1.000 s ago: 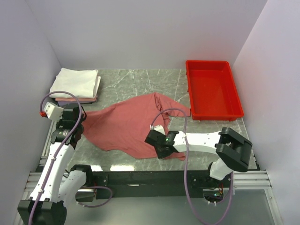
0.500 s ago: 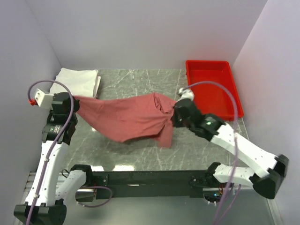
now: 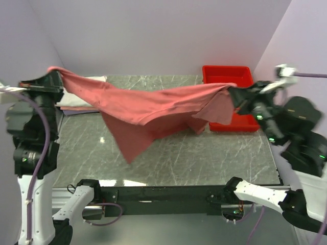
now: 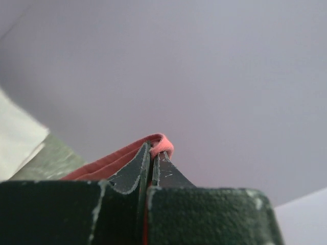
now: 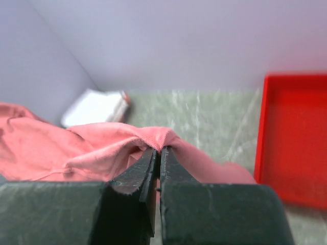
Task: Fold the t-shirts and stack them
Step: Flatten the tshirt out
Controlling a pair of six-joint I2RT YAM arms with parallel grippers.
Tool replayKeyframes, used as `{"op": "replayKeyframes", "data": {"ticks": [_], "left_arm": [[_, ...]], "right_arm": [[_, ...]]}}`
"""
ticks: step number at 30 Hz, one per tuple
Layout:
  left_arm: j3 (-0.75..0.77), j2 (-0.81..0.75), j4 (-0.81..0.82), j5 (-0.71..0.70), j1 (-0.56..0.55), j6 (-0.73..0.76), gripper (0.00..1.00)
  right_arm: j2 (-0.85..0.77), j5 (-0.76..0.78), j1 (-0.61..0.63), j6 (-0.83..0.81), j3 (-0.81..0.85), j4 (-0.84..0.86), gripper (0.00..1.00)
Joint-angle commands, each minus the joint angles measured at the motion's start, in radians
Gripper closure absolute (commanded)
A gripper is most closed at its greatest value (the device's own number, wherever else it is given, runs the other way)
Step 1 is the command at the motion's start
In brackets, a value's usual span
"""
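Observation:
The salmon-red t-shirt [image 3: 148,109] hangs stretched in the air across the table, held at both ends. My left gripper [image 3: 57,76] is high at the left and shut on one edge of the shirt [image 4: 159,144]. High at the right, my right gripper [image 3: 236,92] is shut on the other edge [image 5: 158,140]. The middle of the cloth sags, and a long flap droops toward the marble table [image 3: 214,153]. A folded white t-shirt [image 3: 84,84] lies on a pale pink one at the back left, mostly hidden behind the lifted cloth.
A bright red plastic tray [image 3: 245,76] stands at the back right corner, just behind my right gripper. Lilac walls close in the left, back and right sides. The arms' bases and the black rail [image 3: 163,194] run along the near edge.
Both grippers have risen and pulled apart, lifting the salmon-red t-shirt off the table. It went from lying crumpled to hanging stretched between them. The right arm swung from near centre up to the right.

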Motion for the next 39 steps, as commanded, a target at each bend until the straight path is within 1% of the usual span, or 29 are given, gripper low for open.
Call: {"op": "replayKeyframes", "data": {"ticks": [1,2,6,11,14,21,24,27,29,30,31,32,34,35,36,37,38,39], "left_arm": [[0.145,0.003,0.084,0.066,0.006,0.067,0.99],[0.167,0.001,0.090,0.073,0.006,0.079,0.99],[0.244,-0.015,0.113,0.083,0.006,0.102,0.99],[0.282,-0.043,0.146,0.066,0.006,0.113,0.99],[0.302,-0.045,0.149,0.043,0.006,0.121,0.99],[0.290,0.021,0.149,0.018,0.006,0.133,0.99],[0.261,0.058,0.163,-0.006,0.006,0.134,0.99],[0.226,0.113,0.184,-0.051,0.006,0.145,0.99],[0.218,0.158,0.183,-0.084,0.006,0.162,0.99],[0.224,0.214,0.179,-0.106,0.006,0.168,0.99],[0.239,0.245,0.179,-0.111,0.007,0.174,0.99],[0.250,0.314,0.181,-0.112,0.007,0.188,0.99],[0.305,0.386,0.190,-0.082,0.025,0.194,0.99],[0.326,0.453,0.201,-0.051,0.036,0.199,0.99],[0.375,0.486,0.212,-0.020,0.048,0.199,0.99],[0.403,0.516,0.236,0.042,0.061,0.208,0.99],[0.435,0.578,0.236,0.052,0.067,0.204,0.99],[0.510,0.605,0.232,0.057,0.093,0.197,0.99]], "right_arm": [[0.002,-0.009,-0.006,-0.090,0.184,-0.040,1.00],[0.007,-0.026,-0.006,-0.112,0.260,-0.049,1.00],[0.015,-0.099,-0.006,-0.160,0.370,-0.040,1.00],[0.018,-0.170,-0.006,-0.186,0.430,-0.028,1.00],[0.024,-0.156,-0.006,-0.195,0.434,0.006,1.00],[0.088,-0.075,-0.006,-0.236,0.447,0.072,1.00],[0.124,-0.006,-0.006,-0.268,0.415,0.122,1.00],[0.179,0.120,-0.006,-0.333,0.366,0.188,1.00],[0.211,0.169,-0.034,-0.364,0.324,0.230,1.00],[0.248,0.158,-0.053,-0.365,0.315,0.262,1.00],[0.271,0.128,-0.082,-0.345,0.312,0.265,1.00],[0.298,0.058,-0.168,-0.330,0.336,0.265,1.00],[0.401,0.004,-0.242,-0.322,0.388,0.265,1.00],[0.438,-0.012,-0.285,-0.342,0.463,0.268,1.00],[0.519,-0.012,-0.302,-0.354,0.511,0.270,1.00],[0.560,-0.024,-0.319,-0.364,0.567,0.262,1.00],[0.635,-0.052,-0.357,-0.371,0.688,0.255,1.00],[0.665,-0.102,-0.374,-0.371,0.738,0.265,1.00]]}}
